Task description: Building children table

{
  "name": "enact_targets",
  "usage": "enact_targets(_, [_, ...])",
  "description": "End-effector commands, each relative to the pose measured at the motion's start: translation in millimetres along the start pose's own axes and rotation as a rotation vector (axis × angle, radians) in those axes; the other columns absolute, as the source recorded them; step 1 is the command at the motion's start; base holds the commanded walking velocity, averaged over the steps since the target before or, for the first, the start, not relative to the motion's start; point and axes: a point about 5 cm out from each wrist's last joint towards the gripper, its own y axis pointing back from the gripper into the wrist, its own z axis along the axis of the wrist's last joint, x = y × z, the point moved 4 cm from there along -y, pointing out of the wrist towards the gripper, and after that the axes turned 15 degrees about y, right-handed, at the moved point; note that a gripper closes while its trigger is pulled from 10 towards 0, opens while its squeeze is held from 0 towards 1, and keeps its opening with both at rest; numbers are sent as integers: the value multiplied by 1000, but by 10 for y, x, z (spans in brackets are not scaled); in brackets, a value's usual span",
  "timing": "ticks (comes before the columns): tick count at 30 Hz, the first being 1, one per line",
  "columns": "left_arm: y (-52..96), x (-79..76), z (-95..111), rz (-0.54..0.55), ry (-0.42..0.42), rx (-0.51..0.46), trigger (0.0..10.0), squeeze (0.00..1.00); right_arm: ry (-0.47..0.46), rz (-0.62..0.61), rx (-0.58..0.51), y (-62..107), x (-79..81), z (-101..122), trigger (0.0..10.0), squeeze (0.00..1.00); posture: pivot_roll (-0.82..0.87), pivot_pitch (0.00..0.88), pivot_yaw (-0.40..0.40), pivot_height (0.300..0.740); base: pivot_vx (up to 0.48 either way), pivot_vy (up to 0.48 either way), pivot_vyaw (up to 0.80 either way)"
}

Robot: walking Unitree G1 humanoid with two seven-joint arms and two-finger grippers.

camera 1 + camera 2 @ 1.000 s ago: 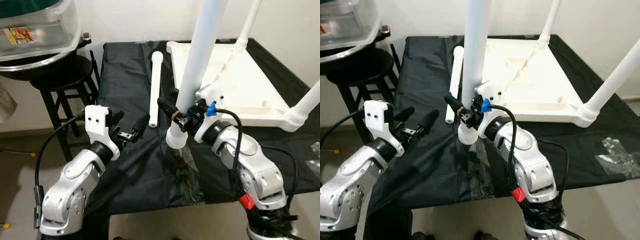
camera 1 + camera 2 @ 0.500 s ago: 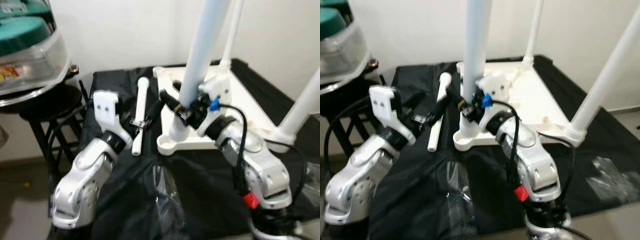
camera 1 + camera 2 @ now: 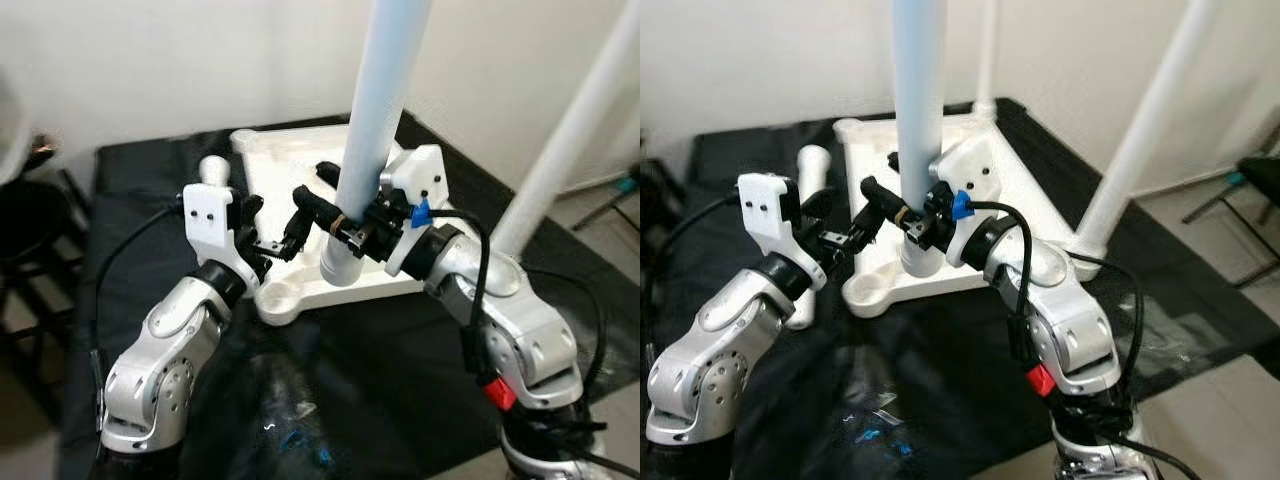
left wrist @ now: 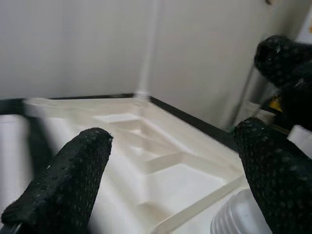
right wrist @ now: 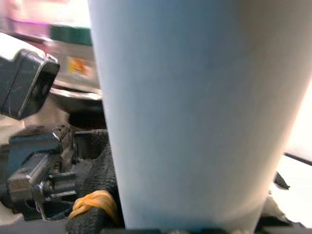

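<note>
Right gripper [image 3: 335, 222] is clamped on the upright white leg [image 3: 372, 130] of the upside-down tabletop [image 3: 872, 283], left gripper [image 3: 283, 238] spread wide beside it.

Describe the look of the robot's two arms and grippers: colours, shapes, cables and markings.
Both arms are silver, rounded metal segments with black joints. Each ends in a white angular wrist housing and a gripper of two long black fingers: left gripper, right gripper. The textured fingers look dotted. Black cables loop along both arms; the right arm carries a blue clip, a red tag and a yellow band.
</note>
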Motion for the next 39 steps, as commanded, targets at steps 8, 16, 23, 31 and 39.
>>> enact_targets(8, [73,-206,-185,-124,-40,98,10000,0,-62,-44,-37,49,-135,46,10000,0,-36,166,-21,740,0,60,0])
enact_targets(16, [244,-228,-488,-159,-69,193,10000,0,-81,-64,-34,84,-234,27,10000,0,-32,190,-18,740,0,-125,0])
enact_targets(23, [227,-287,-493,-170,-87,193,10000,0,-89,-55,-35,60,-213,24,10000,0,-28,197,-22,740,0,-450,0])
enact_targets(31, [164,-243,-439,-120,-88,147,10000,0,-84,-70,-31,47,-244,23,10000,0,-30,194,-21,740,0,-56,0])
enact_targets(39, [142,-269,-312,-143,-90,119,10000,0,-100,-165,42,27,-292,-133,10000,0,-21,191,-19,740,36,0,0])
